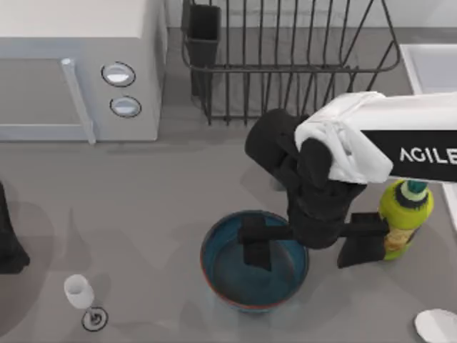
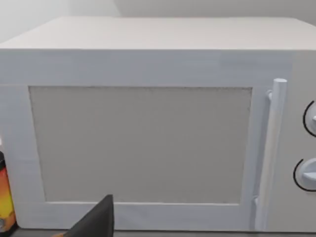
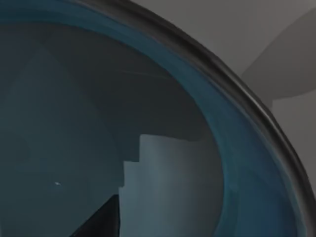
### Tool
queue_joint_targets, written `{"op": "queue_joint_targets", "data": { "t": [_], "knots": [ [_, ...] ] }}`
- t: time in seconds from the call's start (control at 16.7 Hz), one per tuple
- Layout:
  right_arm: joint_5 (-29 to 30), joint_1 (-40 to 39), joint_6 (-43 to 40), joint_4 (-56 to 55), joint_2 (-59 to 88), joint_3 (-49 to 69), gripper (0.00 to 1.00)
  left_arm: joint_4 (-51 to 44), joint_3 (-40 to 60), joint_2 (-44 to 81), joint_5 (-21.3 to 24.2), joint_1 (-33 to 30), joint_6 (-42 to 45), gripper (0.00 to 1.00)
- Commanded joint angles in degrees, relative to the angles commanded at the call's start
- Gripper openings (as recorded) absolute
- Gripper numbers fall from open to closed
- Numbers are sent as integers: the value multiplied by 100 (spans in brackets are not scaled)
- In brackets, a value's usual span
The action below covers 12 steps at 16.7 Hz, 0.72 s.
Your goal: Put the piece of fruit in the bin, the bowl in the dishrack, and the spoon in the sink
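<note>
The right gripper (image 1: pixel 310 243) hangs low over the bowl (image 1: pixel 254 260), which sits on the table (image 1: pixel 143 214) toward the near edge, just in front of the dishrack (image 1: pixel 285 64) and a little to its left. From above, one dark finger (image 1: pixel 255 243) reaches down inside the bowl while the other (image 1: pixel 363 243) stands outside it, beside the green bottle (image 1: pixel 405 214), so the fingers are spread wide and astride the bowl's right wall, clamped on nothing yet. The right wrist view looks straight into the blue interior (image 3: pixel 98 123), with the thin rim (image 3: pixel 232 81) curving past and bare table beyond it. I judge this to be the approach to a rim grasp, the bowl's step of the task being not yet done. The bowl looks rigid and fairly heavy for a two-finger hold, with a smooth glazed wall that is likely slippery; the sensible place to take it is the rim wall itself, pinched between inside and outside fingers, low enough that the wall does not slide out. Held at one side, it will want to tip, so it should be lifted slowly and kept clear of the bottle and the rack's upright bars. The left arm (image 1: pixel 11 243) is parked at the table's left edge, its wrist view facing the white microwave (image 2: pixel 148 123). A wine glass (image 1: pixel 80 294) stands near the front left, well apart from the bowl; a corner of the sink (image 1: pixel 432 68) shows at the far right.
</note>
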State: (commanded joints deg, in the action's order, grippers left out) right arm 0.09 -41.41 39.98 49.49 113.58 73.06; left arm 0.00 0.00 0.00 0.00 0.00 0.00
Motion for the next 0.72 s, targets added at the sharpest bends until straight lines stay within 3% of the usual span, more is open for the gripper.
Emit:
{"op": "queue_joint_targets", "data": {
  "t": [0.66,0.72],
  "knots": [
    [0,0,0,0,0,0,2,0,0,0,0,0,0,100],
    [0,0,0,0,0,0,0,0,0,0,0,0,0,100]
  ]
}}
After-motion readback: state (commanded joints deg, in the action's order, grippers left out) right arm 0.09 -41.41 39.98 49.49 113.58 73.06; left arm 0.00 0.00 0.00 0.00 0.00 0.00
